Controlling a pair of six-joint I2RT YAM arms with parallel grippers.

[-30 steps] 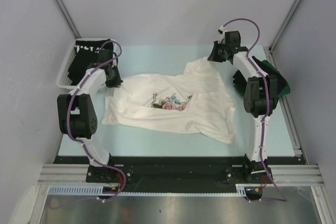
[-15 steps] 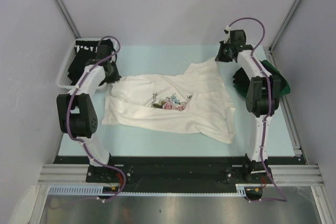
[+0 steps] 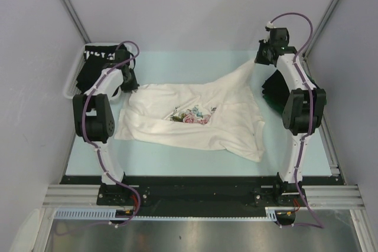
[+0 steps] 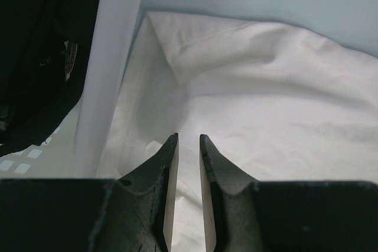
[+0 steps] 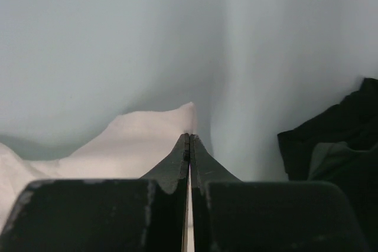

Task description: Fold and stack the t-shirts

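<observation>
The white t-shirt (image 3: 177, 129) with the floral print lies crumpled in the middle of the table. Its far right corner is lifted and stretched up to my right gripper (image 3: 260, 61), which is shut on that corner (image 5: 189, 136); white cloth (image 5: 136, 143) trails away to the left of the jaws. My left gripper (image 3: 128, 85) hovers over the shirt's far left corner (image 4: 266, 87), next to the basket. Its jaws (image 4: 188, 138) stand slightly apart with nothing pinched between them. A black tee with white lettering (image 3: 97, 63) fills the basket. Dark tees (image 3: 273, 90) lie piled at the right.
The white mesh basket (image 3: 73, 82) stands at the back left, its wall (image 4: 112, 57) close beside my left fingers. The dark pile (image 5: 342, 146) lies just right of my right gripper. Enclosure walls close in the table on the left, right and back.
My right gripper has moved back and to the right, pulling the shirt's corner out and up. My left gripper's jaws have parted and its arm has shifted to the right.
</observation>
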